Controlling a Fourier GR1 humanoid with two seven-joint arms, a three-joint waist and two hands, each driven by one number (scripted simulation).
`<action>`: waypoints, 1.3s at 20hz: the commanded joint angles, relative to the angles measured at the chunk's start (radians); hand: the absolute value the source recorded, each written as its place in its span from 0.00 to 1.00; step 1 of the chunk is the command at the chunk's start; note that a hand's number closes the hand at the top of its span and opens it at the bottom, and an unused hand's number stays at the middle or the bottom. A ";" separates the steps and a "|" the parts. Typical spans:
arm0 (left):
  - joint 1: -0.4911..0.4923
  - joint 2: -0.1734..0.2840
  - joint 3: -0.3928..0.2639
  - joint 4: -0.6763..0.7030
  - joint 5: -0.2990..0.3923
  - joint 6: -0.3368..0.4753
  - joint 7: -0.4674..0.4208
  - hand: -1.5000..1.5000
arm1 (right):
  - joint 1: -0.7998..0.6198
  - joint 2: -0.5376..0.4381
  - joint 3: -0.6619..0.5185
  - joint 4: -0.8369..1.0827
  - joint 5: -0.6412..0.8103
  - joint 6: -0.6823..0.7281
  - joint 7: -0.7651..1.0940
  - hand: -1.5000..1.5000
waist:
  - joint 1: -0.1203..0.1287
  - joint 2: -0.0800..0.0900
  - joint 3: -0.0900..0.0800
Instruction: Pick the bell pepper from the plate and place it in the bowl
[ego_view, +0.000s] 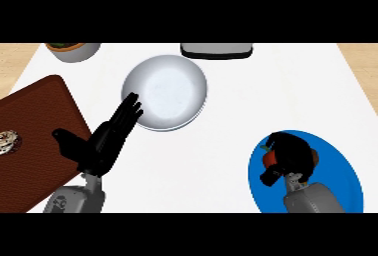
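Observation:
A blue plate (339, 170) lies at the lower right of the white counter. On it sits a red bell pepper (271, 158), mostly hidden under my right hand (294, 155), whose fingers and thumb curl round it. A grey-white bowl (166, 90) stands at the upper middle. My left hand (103, 140) rests open with fingers up, its fingertips just overlapping the bowl's lower left rim.
A brown wooden board (33, 130) lies at the left with a small pastry (9, 141) on it. A pot with a plant (72, 50) stands at the back left. A white and black appliance (218, 50) sits at the back middle.

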 joint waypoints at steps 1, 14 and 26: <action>-0.002 -0.035 0.001 0.031 -0.029 -0.001 -0.034 0.50 | -0.058 0.020 -0.029 0.044 0.031 0.026 -0.041 1.00 | 0.000 0.004 0.003; -0.005 -0.031 -0.023 -0.014 -0.025 -0.044 0.024 0.50 | -0.093 0.212 0.428 0.047 0.117 0.103 -0.140 1.00 | 0.083 0.008 0.004; -0.048 -0.036 0.017 0.052 -0.018 -0.040 0.011 0.50 | -0.373 0.217 0.884 -0.213 -0.120 -0.023 0.333 1.00 | 0.035 0.003 0.003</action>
